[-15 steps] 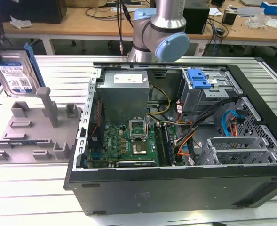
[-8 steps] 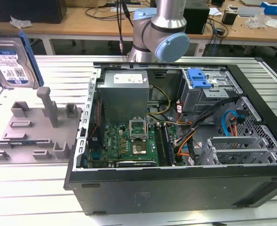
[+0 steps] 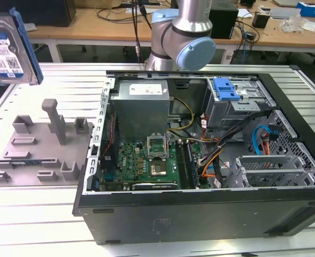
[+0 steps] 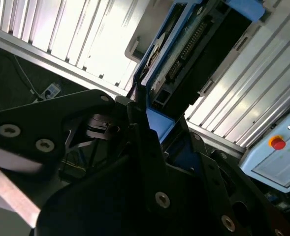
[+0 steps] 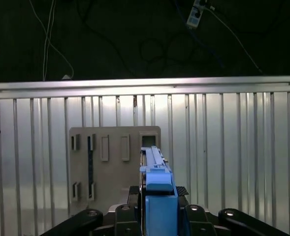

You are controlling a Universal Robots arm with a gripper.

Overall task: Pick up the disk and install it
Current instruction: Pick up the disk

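While clamped by its blue side rail, the disk (image 3: 6,49) hangs on edge | gripper (image 4: 149,115) closed on the disk | clear above grey fixture plate (image 3: 37,152), likely to clear its posts | 10 o'clock from open computer case (image 3: 200,219).

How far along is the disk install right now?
Done: the disk is picked up and hangs in the air over the grey fixture plate. In hand: the gripper is clamped on the disk's blue side rail. Left: the disk is not yet inside the open computer case.
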